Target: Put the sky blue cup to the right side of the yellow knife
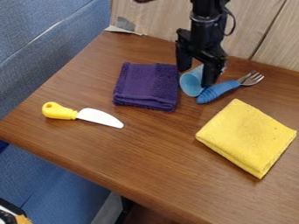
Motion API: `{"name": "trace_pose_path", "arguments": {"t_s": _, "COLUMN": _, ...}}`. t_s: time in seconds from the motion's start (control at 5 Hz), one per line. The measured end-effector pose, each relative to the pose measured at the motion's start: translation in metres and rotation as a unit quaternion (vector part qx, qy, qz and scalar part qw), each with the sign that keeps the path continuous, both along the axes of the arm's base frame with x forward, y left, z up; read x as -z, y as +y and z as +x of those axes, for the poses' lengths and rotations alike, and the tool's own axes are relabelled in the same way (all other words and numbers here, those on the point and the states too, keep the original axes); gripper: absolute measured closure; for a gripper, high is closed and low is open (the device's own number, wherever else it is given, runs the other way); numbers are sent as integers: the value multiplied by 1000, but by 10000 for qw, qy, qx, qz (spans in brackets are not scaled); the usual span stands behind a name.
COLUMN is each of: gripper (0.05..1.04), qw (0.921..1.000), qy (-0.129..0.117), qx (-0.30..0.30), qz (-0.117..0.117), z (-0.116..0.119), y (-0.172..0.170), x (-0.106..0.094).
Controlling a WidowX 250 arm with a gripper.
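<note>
Sky blue cup (190, 85), one, at your 1 o'clock, between gripper (197, 71) fingers.
You have the cup tipped, mouth toward 7 o'clock, the black fingers spread on either side of it; whether they touch it, you cannot tell. Also yours: yellow knife (60, 111), 9 o'clock, well apart from the cup; blue-handled fork (217, 91), 2 o'clock, just beside the cup; purple cloth (146, 85), 12 o'clock; yellow cloth (248, 135), 4 o'clock.
</note>
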State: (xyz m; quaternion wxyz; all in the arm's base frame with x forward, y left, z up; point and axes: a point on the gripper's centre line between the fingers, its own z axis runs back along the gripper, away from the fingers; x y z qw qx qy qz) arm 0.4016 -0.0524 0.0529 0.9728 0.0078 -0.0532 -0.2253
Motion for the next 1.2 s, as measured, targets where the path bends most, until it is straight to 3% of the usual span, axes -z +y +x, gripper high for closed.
{"name": "trace_pose_path", "arguments": {"t_s": 0.2, "gripper": 133, "qw": 10000, "qy": 62, "qx": -40, "qz": 52, "z": 4, "y": 2, "x": 8}}
{"name": "trace_pose_path", "arguments": {"t_s": 0.4, "gripper": 323, "qw": 9999, "qy": 45, "qx": -71, "qz": 114, "z": 8, "y": 3, "x": 9}}
{"name": "trace_pose_path", "arguments": {"t_s": 0.6, "gripper": 328, "qw": 9997, "qy": -47, "qx": -154, "qz": 183, "z": 10, "y": 4, "x": 10}}
{"name": "trace_pose_path", "arguments": {"t_s": 1.2, "gripper": 328, "qw": 9996, "qy": -94, "qx": -239, "qz": 83, "z": 17, "y": 1, "x": -1}}
